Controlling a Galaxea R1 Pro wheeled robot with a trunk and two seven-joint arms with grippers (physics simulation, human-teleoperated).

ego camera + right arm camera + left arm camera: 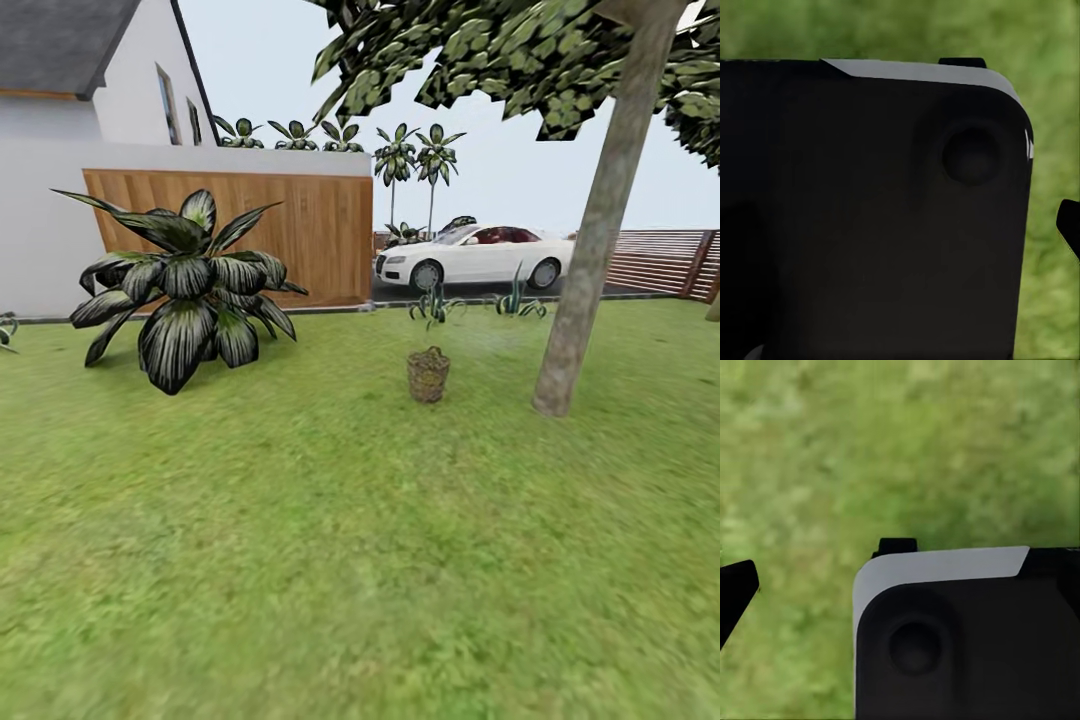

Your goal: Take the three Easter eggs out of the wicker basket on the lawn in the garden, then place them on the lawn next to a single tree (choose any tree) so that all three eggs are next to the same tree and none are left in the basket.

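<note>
The wicker basket [428, 375] stands upright on the lawn [300, 560] in the middle distance, small and brown. The Easter eggs are hidden; from here I cannot see into the basket. A tree [590, 260] with a straight grey-brown trunk rises just right of the basket, its leafy canopy overhead. In the left wrist view my left gripper [900, 592] hangs over grass, one black fingertip [735, 592] at the frame's edge. My right gripper [900, 225] likewise shows one fingertip [1069, 223] at the edge. Nothing is held.
A big dark-leaved plant [185, 290] grows at the left. Behind are a wooden fence [300, 230], a white house [60, 150] and a white car [475, 255]. Small plants [435, 305] stand beyond the basket. The robot's dark base [967, 637] lies under both wrists.
</note>
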